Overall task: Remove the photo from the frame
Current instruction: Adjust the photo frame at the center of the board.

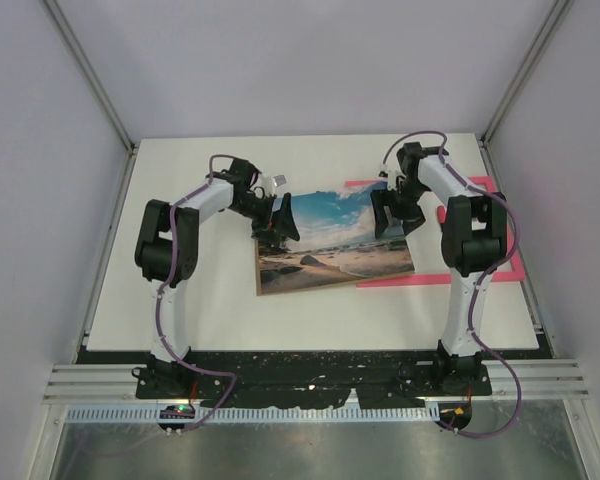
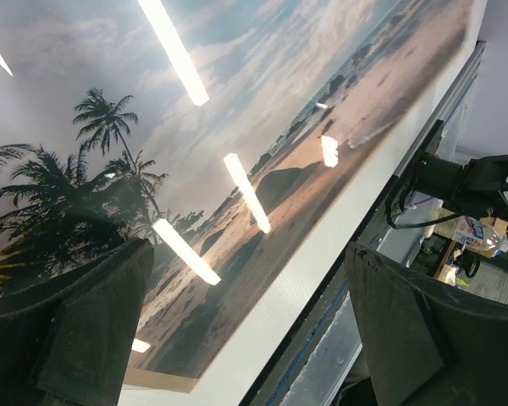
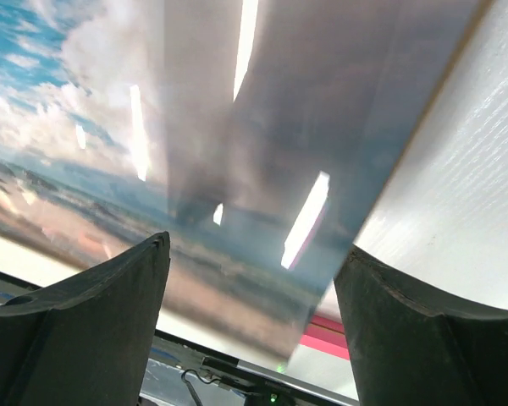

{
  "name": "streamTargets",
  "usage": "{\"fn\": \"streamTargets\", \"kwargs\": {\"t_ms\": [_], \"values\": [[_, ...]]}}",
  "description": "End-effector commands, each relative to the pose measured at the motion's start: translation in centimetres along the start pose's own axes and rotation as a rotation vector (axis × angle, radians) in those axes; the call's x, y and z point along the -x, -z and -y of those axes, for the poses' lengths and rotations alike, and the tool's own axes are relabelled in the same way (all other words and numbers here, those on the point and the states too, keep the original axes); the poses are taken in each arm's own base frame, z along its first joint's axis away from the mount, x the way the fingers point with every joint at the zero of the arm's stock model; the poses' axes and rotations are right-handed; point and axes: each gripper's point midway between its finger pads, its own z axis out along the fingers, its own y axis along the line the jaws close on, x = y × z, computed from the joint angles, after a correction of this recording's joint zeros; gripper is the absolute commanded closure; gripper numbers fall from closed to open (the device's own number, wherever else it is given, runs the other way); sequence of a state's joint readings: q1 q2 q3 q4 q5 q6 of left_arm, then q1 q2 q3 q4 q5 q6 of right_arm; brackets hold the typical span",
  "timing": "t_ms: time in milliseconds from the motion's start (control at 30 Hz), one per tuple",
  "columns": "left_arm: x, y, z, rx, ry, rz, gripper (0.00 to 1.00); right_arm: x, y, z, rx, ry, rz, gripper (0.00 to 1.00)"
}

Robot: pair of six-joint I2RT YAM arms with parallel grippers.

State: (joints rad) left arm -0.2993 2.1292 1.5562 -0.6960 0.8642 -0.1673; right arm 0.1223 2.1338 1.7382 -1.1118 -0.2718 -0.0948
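Pink frame (image 1: 430,280) lies flat at the right of the table (image 1: 180,310), partly under the right arm. The photo (image 1: 330,240) lies face up at mid-table, its right end overlapping the frame's left side. Whether it is fully free of the frame I cannot tell. A thin brown board edge (image 2: 157,381) shows under the photo's corner.

Left gripper (image 1: 277,222): jaws spread wide, empty, poised at the photo's left edge.

Right gripper (image 1: 392,212): jaws also well apart, nothing between them, over the photo's upper right part.

Risks, as I judge them:
- The glossy photo lies flat, so fingers may skid across it rather than catch an edge.
- A pinch could take the board along with the photo, or crease it.
- Dragging the photo could shove the frame with it.
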Motion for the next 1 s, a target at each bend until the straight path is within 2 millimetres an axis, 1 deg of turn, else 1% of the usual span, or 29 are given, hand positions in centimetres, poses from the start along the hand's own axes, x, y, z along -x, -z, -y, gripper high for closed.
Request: {"fn": "streamTargets", "kwargs": {"t_ms": [0,133,267,367,467,567,800,967], "values": [[0.7,-0.1,0.2,-0.009,-0.047,0.015,0.00,0.6,0.8,0.5,-0.029,-0.006,0.012,0.18],[0.7,0.0,0.2,-0.008,-0.047,0.016,0.00,0.6,0.3,-0.1,0.016,-0.020,0.005,0.18],[0.7,-0.1,0.2,-0.010,-0.046,0.015,0.00,0.5,0.1,-1.1,0.079,-0.024,0.001,0.18],[0.7,0.0,0.2,-0.008,-0.047,0.016,0.00,0.5,0.5,-1.1,0.071,-0.021,0.011,0.18],[0.7,-0.1,0.3,-0.009,-0.048,0.015,0.00,0.8,1.5,-0.7,0.035,-0.013,0.038,0.18],[0.8,-0.1,0.2,-0.010,-0.045,0.014,0.00,0.9,2.3,-0.8,0.030,-0.005,0.060,0.18],[0.8,-0.1,0.2,-0.008,-0.046,0.015,0.00,0.6,2.9,-1.0,0.030,0.012,0.063,0.18],[0.8,-0.1,0.3,-0.009,-0.047,0.014,0.00,0.7,3.9,-1.3,0.027,0.029,0.071,0.18]]}}
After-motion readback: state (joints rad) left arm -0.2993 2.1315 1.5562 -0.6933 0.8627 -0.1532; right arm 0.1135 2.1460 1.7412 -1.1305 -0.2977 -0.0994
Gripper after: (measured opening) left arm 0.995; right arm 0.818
